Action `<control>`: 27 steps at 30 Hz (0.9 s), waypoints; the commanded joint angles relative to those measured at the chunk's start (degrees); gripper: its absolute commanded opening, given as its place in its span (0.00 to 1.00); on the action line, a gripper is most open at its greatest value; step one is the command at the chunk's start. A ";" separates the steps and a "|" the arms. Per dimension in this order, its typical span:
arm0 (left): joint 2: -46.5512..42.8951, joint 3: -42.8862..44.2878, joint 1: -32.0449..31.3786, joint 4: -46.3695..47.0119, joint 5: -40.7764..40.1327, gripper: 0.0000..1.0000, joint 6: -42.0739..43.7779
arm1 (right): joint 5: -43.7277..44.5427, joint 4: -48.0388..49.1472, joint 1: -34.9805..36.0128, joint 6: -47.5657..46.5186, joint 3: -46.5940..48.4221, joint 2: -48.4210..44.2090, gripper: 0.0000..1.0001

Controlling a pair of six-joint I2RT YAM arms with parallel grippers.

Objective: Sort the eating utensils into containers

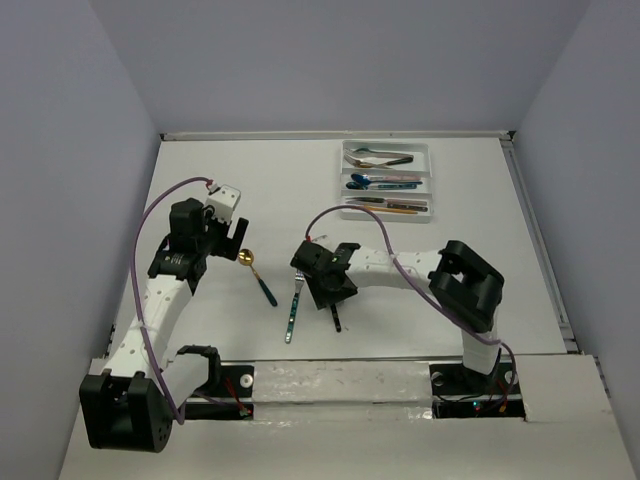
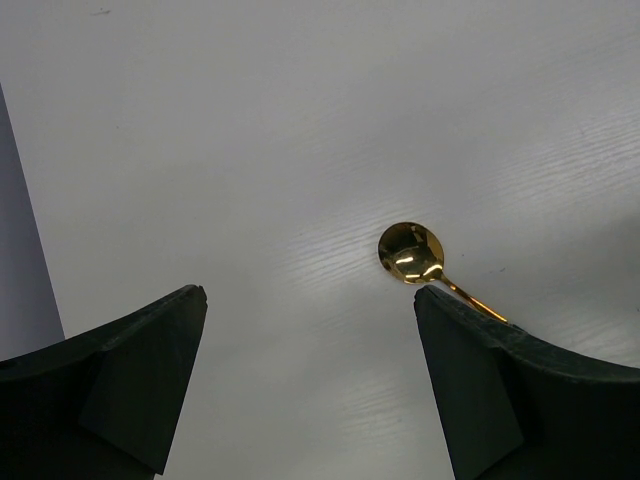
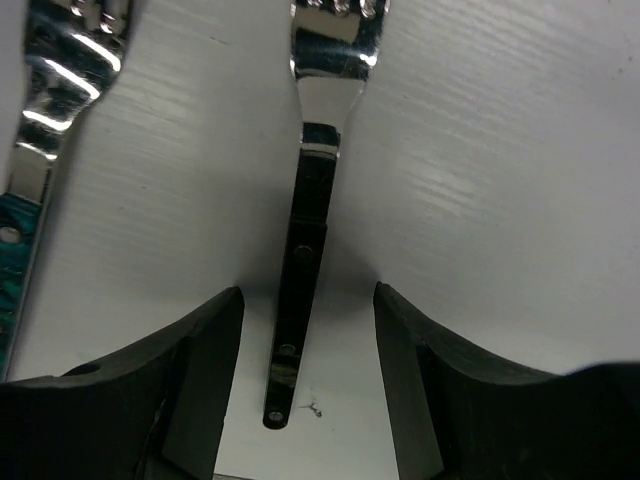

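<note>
Right claw [image 3: 305,375]: open. One jaw stands on each side of a black fork handle, with a strip of bare table [image 1: 200,170] showing on both sides. Nothing is gripped.
Black-handled fork [image 3: 300,250]: lies flat on the table, well in front of the tray and a little to its left, towards the arm bases. The handle runs straight up the gap between the jaws, and the silver head lies beyond them.
Teal-handled fork [image 1: 293,312]: just left of the black-handled fork and nearly parallel to it, slightly further from the tray.
Gold spoon [image 2: 410,252]: further left again from the tray, bowl facing up.
Left claw [image 2: 310,300]: wide open and empty, hanging above the table just beside the spoon's bowl.
Tray [image 1: 422,152]: white with three long slots, at the far side of the table. Each slot holds some cutlery, too small to sort by kind.
Step in hand, as judged: picking up the black-handled fork.
Doing it well: keep the handle centred and lower until the tips reach the table. Squeeze across the narrow handle, lift level and steer clear of the teal-handled fork.
</note>
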 commanded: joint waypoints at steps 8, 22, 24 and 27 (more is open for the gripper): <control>-0.22 -0.54 0.38 0.41 -0.25 0.99 -0.35 | 3.45 2.24 -1.13 4.21 -3.43 3.80 0.29; 1.98 -0.36 0.38 0.76 -0.16 0.99 0.00 | 19.17 16.80 -5.16 -28.44 1.04 -10.60 0.00; 2.68 -0.36 0.38 1.02 -0.42 0.99 0.17 | 19.10 27.13 -8.07 -43.76 2.10 -12.54 0.00; 3.38 -0.45 0.38 1.20 -0.86 0.99 0.26 | 14.20 41.72 -16.65 -61.10 4.28 -11.41 0.00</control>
